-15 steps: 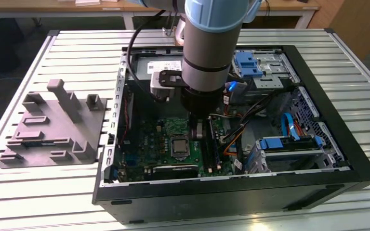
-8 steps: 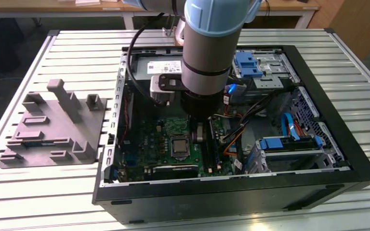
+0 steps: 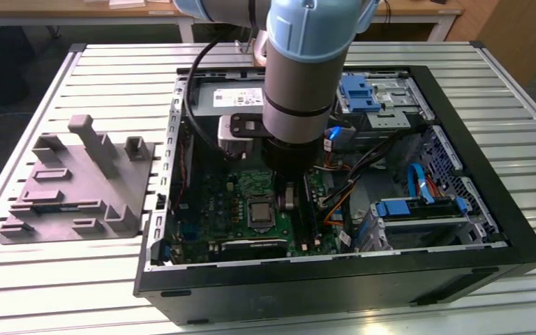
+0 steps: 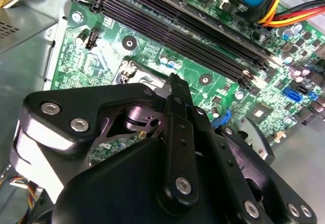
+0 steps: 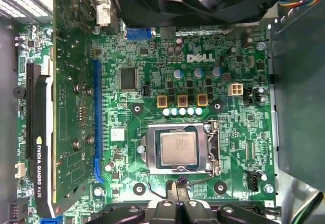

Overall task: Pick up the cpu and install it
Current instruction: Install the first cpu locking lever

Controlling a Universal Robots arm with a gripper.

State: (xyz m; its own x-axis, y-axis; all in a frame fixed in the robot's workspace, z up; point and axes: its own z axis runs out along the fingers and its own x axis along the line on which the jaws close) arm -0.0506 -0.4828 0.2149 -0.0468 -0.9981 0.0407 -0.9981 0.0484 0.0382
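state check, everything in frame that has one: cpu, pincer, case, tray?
cpu: seated flat in its socket on the motherboard, metal top up, nothing gripping it.
pincer: shut, empty, tips just beside the socket, not touching the cpu.
computer case: lying on its side, side panel off, interior exposed.
grey tray: on the table at the exterior view's left, posts upright.

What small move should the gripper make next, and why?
Probably a short, straight lift away from the board. In the first wrist view the cpu lies flat and square inside its socket on the green motherboard, and the gripper sits just beside the socket, not on the chip. So the placing looks done.
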